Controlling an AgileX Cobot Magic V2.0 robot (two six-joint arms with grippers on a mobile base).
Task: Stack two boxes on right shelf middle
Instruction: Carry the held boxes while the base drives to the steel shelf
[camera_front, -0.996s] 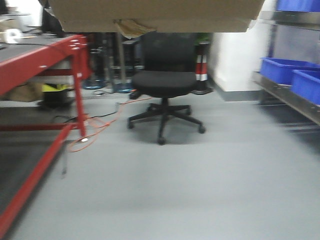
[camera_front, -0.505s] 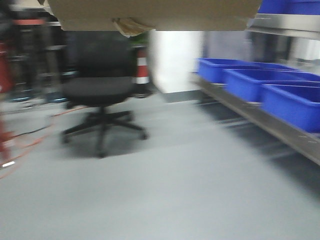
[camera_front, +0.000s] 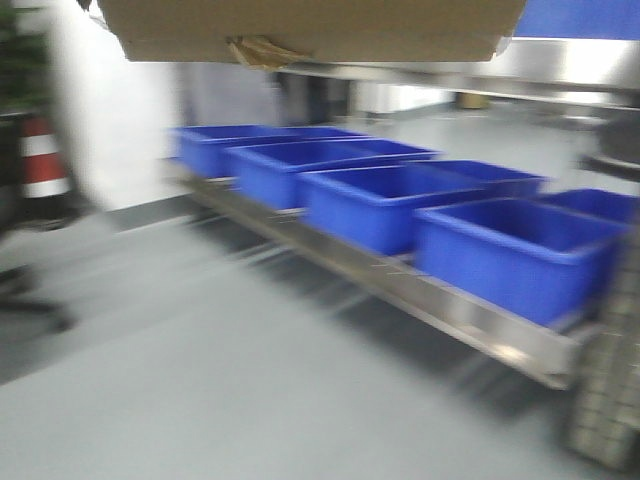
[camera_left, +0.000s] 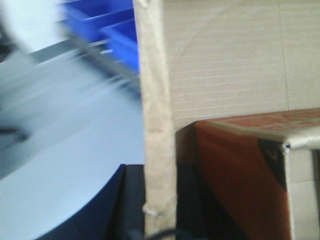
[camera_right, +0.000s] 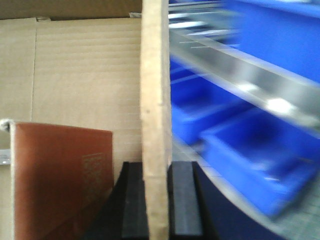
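Up top in front view, box rides high, apart from shelf. Your left gripper and right gripper each clamp one box wall. Blur heavy: middle level probably upper right. No box placed yet; stacking all ahead.

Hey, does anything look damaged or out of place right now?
A crumpled tuft of yellow-brown tape hangs loose from the bottom edge of the cardboard box. The blue bins sit in a row on the steel shelf; nothing else stands out.
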